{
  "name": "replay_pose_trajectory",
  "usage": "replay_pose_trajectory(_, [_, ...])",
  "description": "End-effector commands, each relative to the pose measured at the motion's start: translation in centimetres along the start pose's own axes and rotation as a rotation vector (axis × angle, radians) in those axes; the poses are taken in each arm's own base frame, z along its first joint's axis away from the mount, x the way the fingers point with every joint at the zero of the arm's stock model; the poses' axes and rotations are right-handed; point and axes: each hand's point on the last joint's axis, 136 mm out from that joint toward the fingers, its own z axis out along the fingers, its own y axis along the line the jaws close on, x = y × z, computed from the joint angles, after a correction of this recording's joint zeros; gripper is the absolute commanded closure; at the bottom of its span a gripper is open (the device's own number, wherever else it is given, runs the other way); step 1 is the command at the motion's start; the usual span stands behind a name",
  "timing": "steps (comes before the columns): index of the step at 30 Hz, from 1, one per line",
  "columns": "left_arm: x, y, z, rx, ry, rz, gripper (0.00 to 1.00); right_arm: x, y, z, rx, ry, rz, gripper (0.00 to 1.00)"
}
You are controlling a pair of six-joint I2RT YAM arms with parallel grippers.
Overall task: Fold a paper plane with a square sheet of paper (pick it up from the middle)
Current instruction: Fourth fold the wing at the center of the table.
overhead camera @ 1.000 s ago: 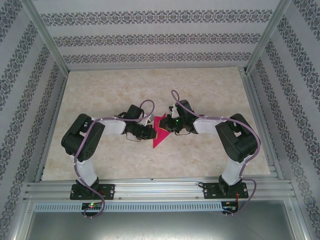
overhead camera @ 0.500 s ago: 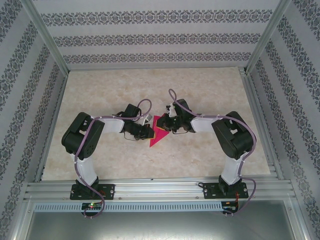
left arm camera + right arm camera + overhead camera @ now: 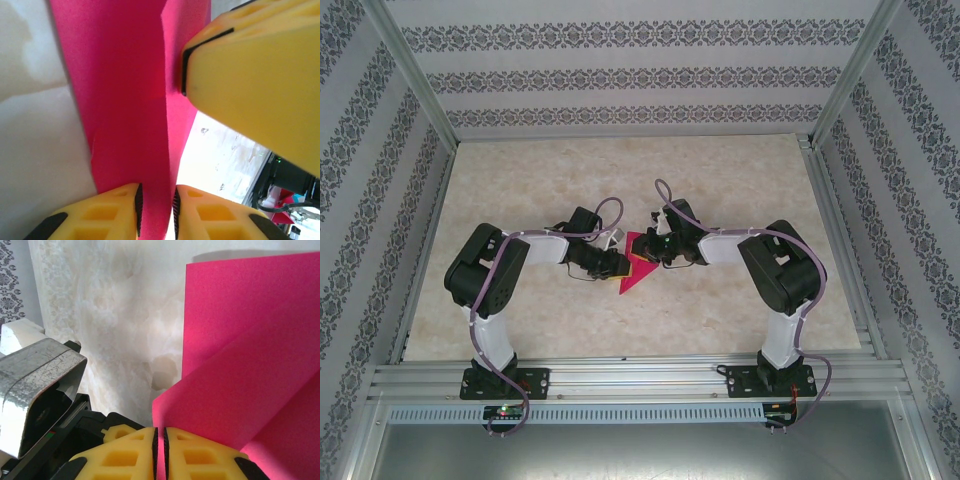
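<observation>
The square sheet of paper (image 3: 633,275) is magenta-pink and partly folded, and it is held up between the two grippers at mid-table. My right gripper (image 3: 649,252) is shut on a raised flap of the paper (image 3: 240,365), its pads (image 3: 153,450) nearly touching at the flap's lower corner. My left gripper (image 3: 620,264) faces it from the left. In the left wrist view a strip of the paper (image 3: 125,100) runs between the slightly parted jaws of the left gripper (image 3: 156,205), with a sliver of light beside the right pad. A yellow finger of the right gripper (image 3: 255,80) presses close at the upper right.
The marble-patterned table (image 3: 520,190) is fenced by aluminium rails (image 3: 620,380) at the front and patterned walls on the other sides. Both arms bend inward towards the middle. The left arm's grey wrist housing (image 3: 40,385) sits close by the right gripper.
The right gripper has moved left and a little away from the bases, closing on the left gripper. The visible pink paper has shifted left and shrunk between them.
</observation>
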Motion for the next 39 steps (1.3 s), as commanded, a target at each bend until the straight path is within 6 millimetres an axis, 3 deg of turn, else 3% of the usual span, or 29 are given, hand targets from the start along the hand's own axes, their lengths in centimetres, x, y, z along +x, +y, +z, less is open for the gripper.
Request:
replay_pose_trajectory(1, [0.0, -0.1, -1.1, -0.024, -0.014, 0.019, 0.69, -1.2, 0.3, 0.3, -0.010, -0.033, 0.002, 0.85])
replay_pose_trajectory(15, [0.9, 0.3, -0.4, -0.135, 0.011, 0.080, 0.64, -1.2, 0.6, 0.4, -0.021, -0.024, 0.009, 0.84])
replay_pose_trajectory(22, [0.8, 0.4, -0.2, -0.141, 0.004, 0.083, 0.82, -1.0, 0.4, 0.5, -0.018, -0.018, 0.011, 0.83])
replay_pose_trajectory(30, [0.8, -0.1, -0.1, -0.114, 0.013, 0.093, 0.93, -0.8, -0.1, 0.4, -0.002, -0.015, 0.014, 0.82])
replay_pose_trajectory(33, [0.6, -0.6, -0.1, -0.070, 0.016, 0.086, 0.95, -1.0, 0.4, -0.2, -0.014, -0.027, -0.001, 0.81])
replay_pose_trajectory(39, [0.1, -1.7, -0.4, 0.029, 0.011, 0.055, 0.96, -1.8, 0.7, -3.4, 0.003, -0.081, -0.039, 0.78])
